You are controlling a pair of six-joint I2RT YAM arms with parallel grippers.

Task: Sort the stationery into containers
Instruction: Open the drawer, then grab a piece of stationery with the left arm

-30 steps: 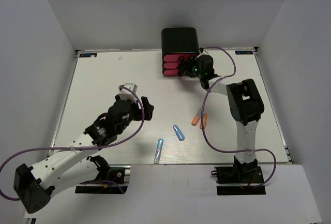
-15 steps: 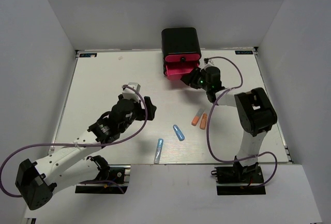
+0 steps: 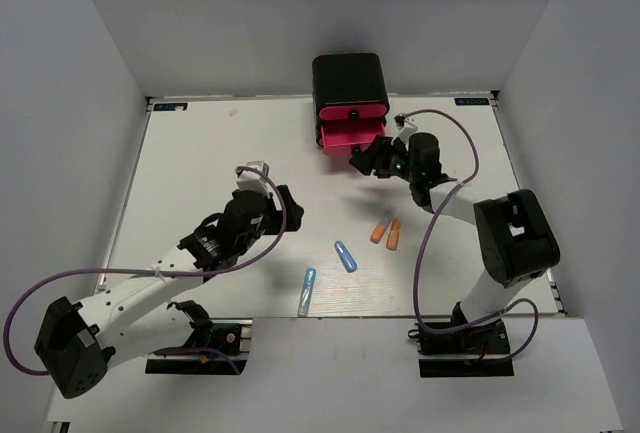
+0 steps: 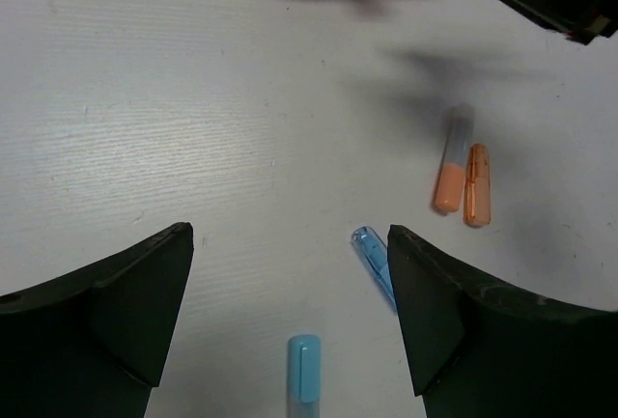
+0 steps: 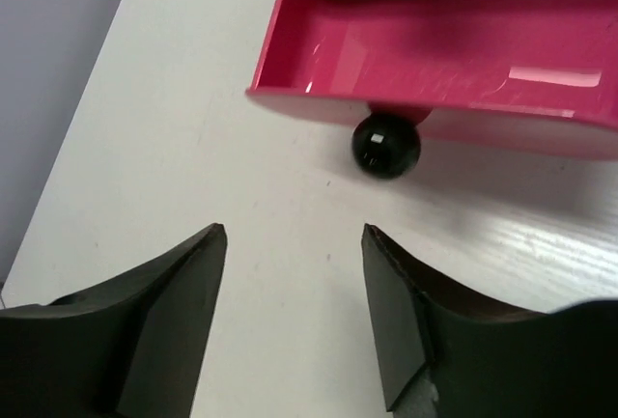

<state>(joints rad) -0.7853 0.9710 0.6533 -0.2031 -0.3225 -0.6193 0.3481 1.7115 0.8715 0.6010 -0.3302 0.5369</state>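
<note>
Now the pink drawer point(image 3: 350, 136) stands pulled out at twelve o'clock; the right gripper point(image 5: 294, 235) has released its knob point(image 5: 385, 145), jaws parted. Meanwhile the left gripper point(image 4: 290, 244) gapes wide, empty; sorting can begin.

A flat white table with a faint wood grain point(image 3: 200, 153) is closed in on three sides by a plain pale grey left wall point(image 3: 70, 83), a far wall point(image 3: 300, 13) and a right wall point(image 3: 590, 103). A small dark tag with bluish print point(image 3: 172, 106) sits at the table's far-left corner, and a second dark tag point(image 3: 472, 101) sits at the far-right corner. A tiny pale fleck point(image 3: 232, 110) lies just inside the far edge, nearer the left corner.
</note>
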